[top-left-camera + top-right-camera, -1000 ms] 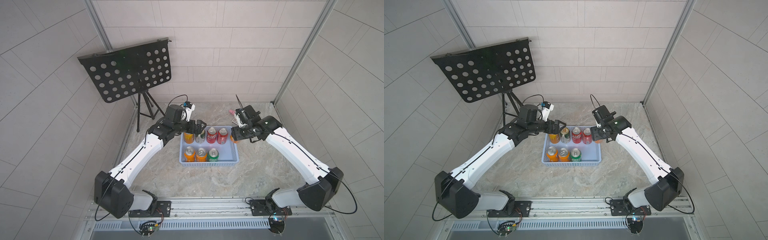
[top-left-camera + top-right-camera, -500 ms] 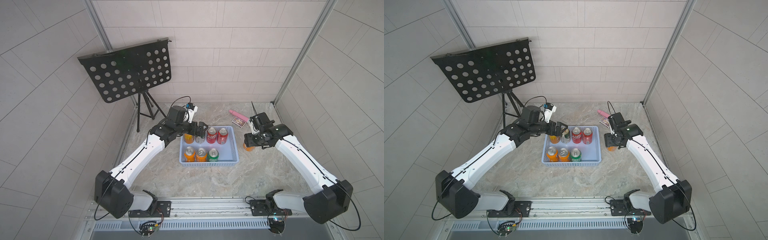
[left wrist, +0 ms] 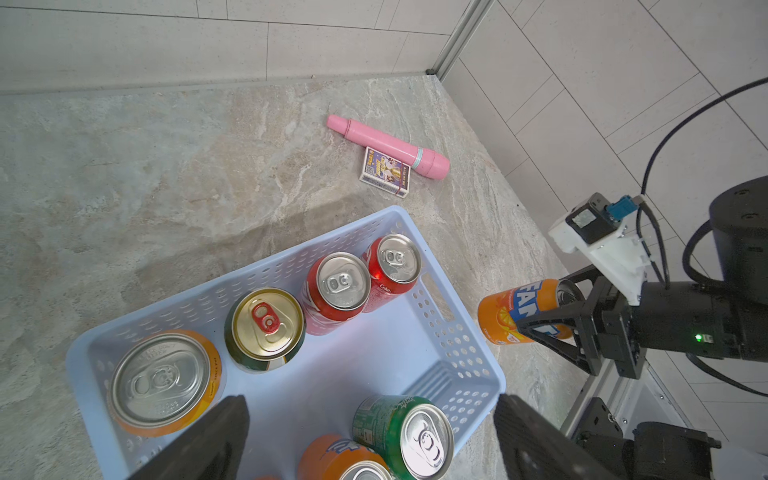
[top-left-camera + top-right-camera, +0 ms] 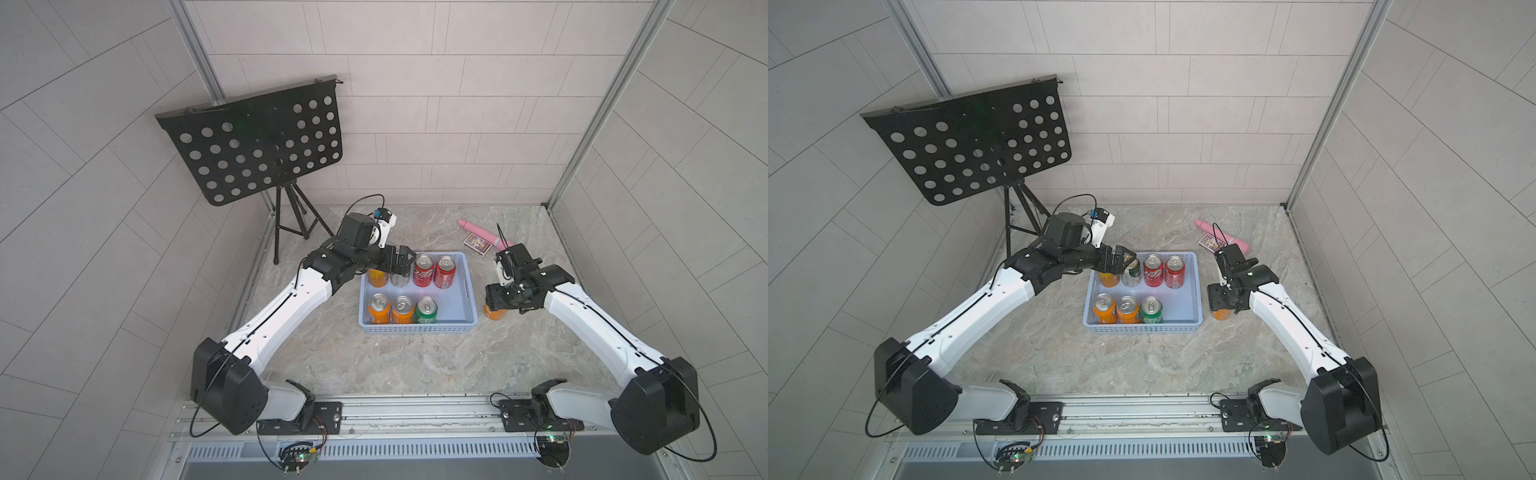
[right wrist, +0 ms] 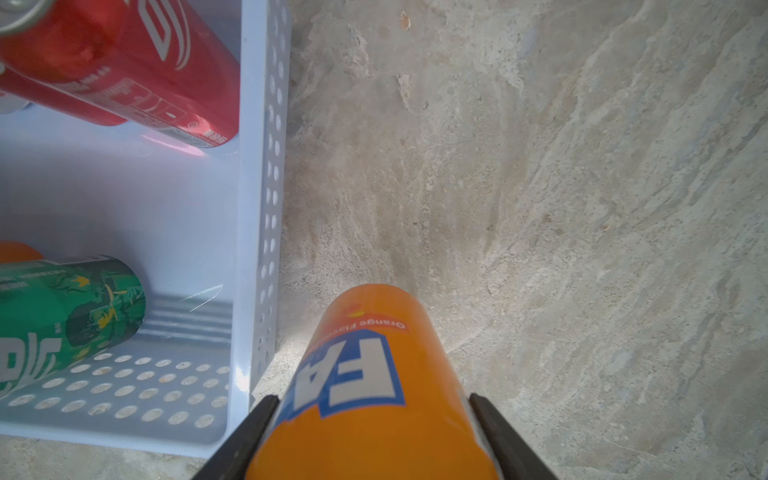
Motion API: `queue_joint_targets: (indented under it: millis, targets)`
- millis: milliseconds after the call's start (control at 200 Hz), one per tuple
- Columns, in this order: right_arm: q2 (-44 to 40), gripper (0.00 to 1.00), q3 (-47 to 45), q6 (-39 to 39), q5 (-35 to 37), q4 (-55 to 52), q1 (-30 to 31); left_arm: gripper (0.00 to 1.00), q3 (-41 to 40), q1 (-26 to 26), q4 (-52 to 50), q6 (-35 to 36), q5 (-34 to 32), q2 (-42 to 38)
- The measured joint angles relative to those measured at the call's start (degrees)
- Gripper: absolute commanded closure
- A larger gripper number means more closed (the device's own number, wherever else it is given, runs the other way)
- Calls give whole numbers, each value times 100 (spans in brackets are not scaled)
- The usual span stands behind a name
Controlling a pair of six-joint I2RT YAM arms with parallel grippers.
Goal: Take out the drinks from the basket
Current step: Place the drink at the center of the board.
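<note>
Clock: read in the top views, 12 at the back wall.
Basket: the basket sits in the middle of the table, long sides facing 12 and 6, with seven cans upright inside.
Right gripper: the right gripper hangs at the basket's 3, outside it, jaws closed tight on the held can, one jaw on each side of its upper half.
Held can: orange, upright, just beside the basket's right wall but apart from it, with a strip of table showing between. It is low at the table; whether its base touches cannot be told.
Left gripper: the left gripper hovers over the basket's 11 corner, jaws spread wide, gripping nothing.
Back row: from 9 to 3, an orange can, the dark can with a gold top, then two red cans side by side. The dark can is under the left gripper and partly hidden by it in both top views.
Front row: from 9, two orange cans and the green can, packed together.
Tube: a pink tube lies flat at the basket's 2.
Box: a small printed box lies against the tube on its 7 side.
Stand: a black perforated stand on a tripod, at the basket's 10.
</note>
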Motion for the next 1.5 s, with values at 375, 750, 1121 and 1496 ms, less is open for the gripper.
queue_joint_targets:
  millis: [375, 750, 1121, 1496]
  targets:
    - [55, 60, -730, 361, 70, 804, 0, 0, 0, -35, 2, 35, -85, -4]
    - [61, 61, -1040, 496, 181, 1163, 9, 0, 0, -68, -2, 46, -170, -7]
    - [68, 49, -1078, 535, 212, 1244, 44, 0, 0, -83, -4, 46, -190, -9]
    - [127, 15, -1075, 577, 289, 1287, 66, 0, 0, -144, -17, 96, -190, -11]
